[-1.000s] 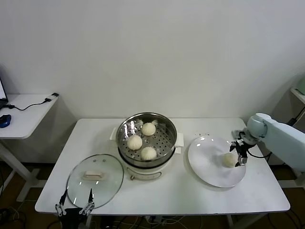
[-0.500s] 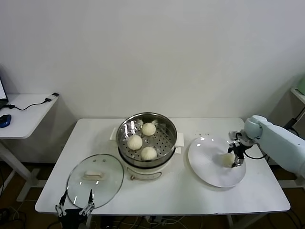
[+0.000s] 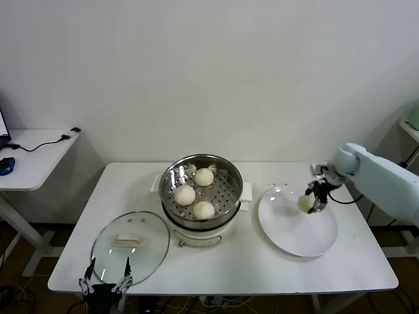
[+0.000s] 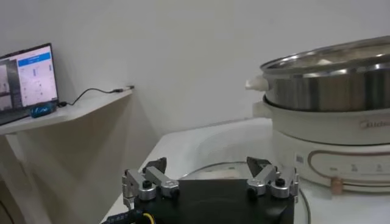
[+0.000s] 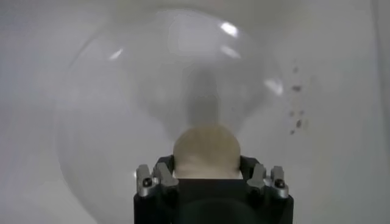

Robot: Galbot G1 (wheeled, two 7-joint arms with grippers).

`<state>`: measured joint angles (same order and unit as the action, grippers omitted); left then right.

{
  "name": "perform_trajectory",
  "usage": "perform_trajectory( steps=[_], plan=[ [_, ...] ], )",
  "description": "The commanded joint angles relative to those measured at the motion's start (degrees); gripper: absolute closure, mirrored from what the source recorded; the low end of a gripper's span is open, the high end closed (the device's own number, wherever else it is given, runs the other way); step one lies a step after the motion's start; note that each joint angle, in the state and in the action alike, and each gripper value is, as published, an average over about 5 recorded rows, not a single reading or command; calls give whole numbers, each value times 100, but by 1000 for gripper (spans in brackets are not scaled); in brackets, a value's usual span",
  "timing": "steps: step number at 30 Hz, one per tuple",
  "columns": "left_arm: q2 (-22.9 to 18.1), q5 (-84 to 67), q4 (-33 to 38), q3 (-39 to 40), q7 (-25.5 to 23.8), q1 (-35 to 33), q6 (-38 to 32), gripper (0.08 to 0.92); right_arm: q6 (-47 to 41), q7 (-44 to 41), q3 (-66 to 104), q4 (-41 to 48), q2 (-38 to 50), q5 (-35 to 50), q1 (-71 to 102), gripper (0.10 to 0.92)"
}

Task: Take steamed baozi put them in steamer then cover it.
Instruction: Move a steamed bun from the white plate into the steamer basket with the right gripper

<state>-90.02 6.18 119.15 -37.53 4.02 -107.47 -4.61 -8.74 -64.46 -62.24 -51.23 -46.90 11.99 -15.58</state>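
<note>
Three steamed baozi [image 3: 185, 195] lie on the perforated tray of the steamer [image 3: 201, 166], a shiny steel pot on a white base at the table's middle. My right gripper [image 3: 309, 203] is shut on a fourth cream-white baozi [image 3: 305, 203], lifted a little above the white plate [image 3: 294, 233]. In the right wrist view the baozi [image 5: 206, 152] sits squeezed between the fingers [image 5: 163, 172] over the plate [image 5: 109, 122]. My left gripper [image 3: 105, 282] stands open, parked at the table's front left edge near the glass lid [image 3: 131, 245].
The glass lid with its white handle lies flat left of the steamer [image 4: 329, 91]. A side desk [image 3: 33, 154] with a laptop and a blue mouse stands far left. The table's front edge [image 3: 222, 288] runs below the plate and the lid.
My right gripper closed on the baozi on the plate, then lifted it and moved it left toward the steamer. The left arm stayed put.
</note>
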Motion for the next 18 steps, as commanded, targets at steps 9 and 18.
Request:
perform_trajectory(
  steps=[9, 18],
  plan=[
    [56, 4, 106, 234, -29, 19, 28, 177, -713, 266, -3059, -612, -1868, 3717, -3424, 334],
    [196, -45, 31, 197, -33, 8, -7, 177, -933, 524, -3413, -699, -2808, 4102, -3246, 330]
  ],
)
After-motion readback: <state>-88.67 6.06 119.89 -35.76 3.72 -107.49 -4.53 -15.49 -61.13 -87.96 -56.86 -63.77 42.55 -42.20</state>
